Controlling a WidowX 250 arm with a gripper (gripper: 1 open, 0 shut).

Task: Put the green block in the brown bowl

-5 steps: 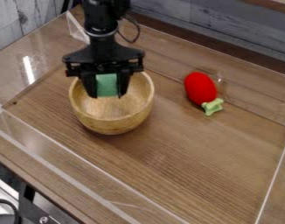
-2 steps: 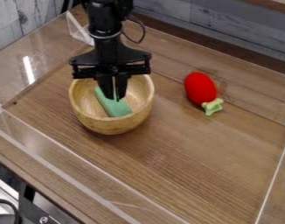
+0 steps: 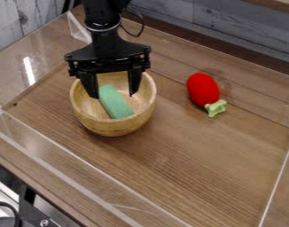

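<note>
The brown bowl (image 3: 112, 127) contains the green block (image 3: 113, 102), which lies lengthwise along the bowl floor. The gripper (image 3: 109, 80) is positioned above the bowl, its jaws spread apart and released from the block. The red strawberry-like toy (image 3: 204, 89) rests on the wooden table (image 3: 200, 164), beyond the bowl's rim. Grey planks (image 3: 247, 27) border the table's far side.

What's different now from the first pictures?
The green block was let go: it dropped from the gripper and now lies in the brown bowl. The gripper's fingers have spread apart. The bowl and red toy stayed put.
</note>
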